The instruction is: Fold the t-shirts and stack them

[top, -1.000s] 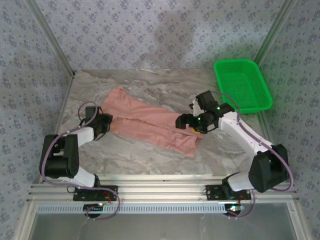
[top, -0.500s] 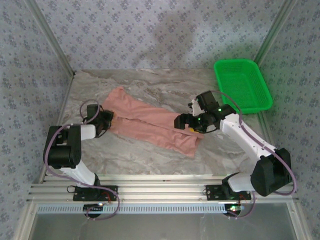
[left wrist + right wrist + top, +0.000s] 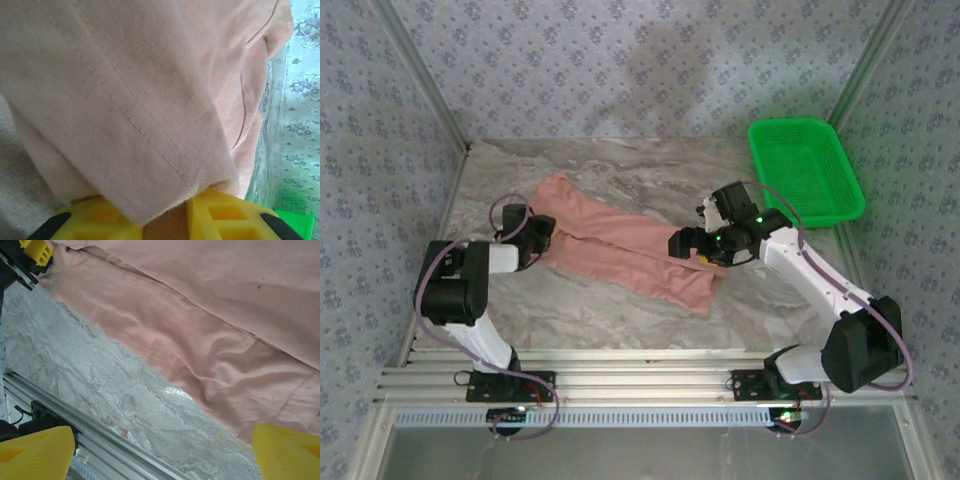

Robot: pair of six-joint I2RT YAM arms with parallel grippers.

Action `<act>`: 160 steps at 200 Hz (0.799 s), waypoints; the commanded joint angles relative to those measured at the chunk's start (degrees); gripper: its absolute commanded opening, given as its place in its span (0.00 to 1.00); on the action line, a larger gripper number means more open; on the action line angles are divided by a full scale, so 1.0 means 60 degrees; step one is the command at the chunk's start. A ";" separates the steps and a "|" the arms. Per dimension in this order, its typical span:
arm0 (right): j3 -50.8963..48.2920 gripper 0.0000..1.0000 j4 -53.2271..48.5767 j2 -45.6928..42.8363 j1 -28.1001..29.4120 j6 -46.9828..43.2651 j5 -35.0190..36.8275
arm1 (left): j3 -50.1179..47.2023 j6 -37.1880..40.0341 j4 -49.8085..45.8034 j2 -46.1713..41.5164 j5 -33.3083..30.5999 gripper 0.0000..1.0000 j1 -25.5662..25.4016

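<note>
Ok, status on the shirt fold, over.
Left fingers pinching shirt hem. Right fingers open above its other end. Basket far right, apart from shirt.

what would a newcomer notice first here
A salmon-pink t-shirt folded into a long strip lies diagonally across the marble table. The left gripper pinches its left end, and the open right gripper is over the other. A bright green basket sits far right.

Green basket (image 3: 807, 172), grey marble table (image 3: 620, 168)
</note>
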 commanded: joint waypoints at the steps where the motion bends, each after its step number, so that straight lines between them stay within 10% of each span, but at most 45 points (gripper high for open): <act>1: -0.0094 0.93 -0.0080 -0.0106 0.0028 -0.0185 0.0019 | 0.0203 0.0013 0.0113 0.0013 0.0041 0.21 -0.0038; 65: -0.0107 0.93 -0.0114 -0.0115 0.0002 -0.0169 0.0198 | 0.0459 0.0594 -0.1295 -0.0483 0.0229 0.00 -0.0002; 160: -0.0238 0.93 -0.0077 -0.0202 -0.0063 -0.0165 0.0212 | 0.0710 0.1125 -0.2550 -0.0440 0.0534 0.21 0.0086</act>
